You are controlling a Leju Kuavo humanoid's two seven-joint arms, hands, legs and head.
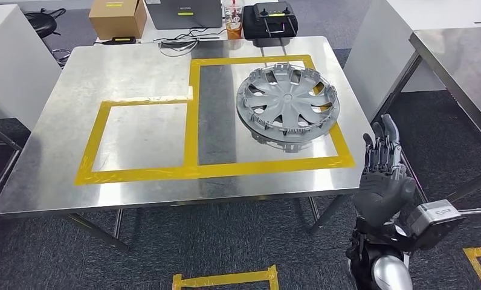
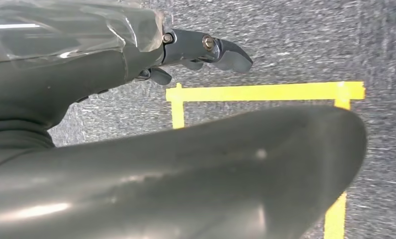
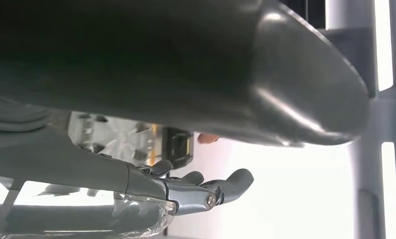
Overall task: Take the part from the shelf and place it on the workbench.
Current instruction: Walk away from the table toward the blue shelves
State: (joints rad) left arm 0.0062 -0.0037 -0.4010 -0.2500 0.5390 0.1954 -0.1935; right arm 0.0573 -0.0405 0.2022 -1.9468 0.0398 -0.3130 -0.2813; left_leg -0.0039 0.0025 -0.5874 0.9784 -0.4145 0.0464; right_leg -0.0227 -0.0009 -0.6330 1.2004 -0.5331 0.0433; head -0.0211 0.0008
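The big shiny workbench holds the round grey part, lying flat inside the yellow tape box. My right hand is beside the workbench, fingers spread, holding nothing. My left hand hangs over the floor, holding nothing.

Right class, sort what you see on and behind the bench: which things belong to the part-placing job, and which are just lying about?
Job: hubcap; workbench; right hand, raised beside the bench and holding nothing.

Lying about: box; drink cup; black case; cables.
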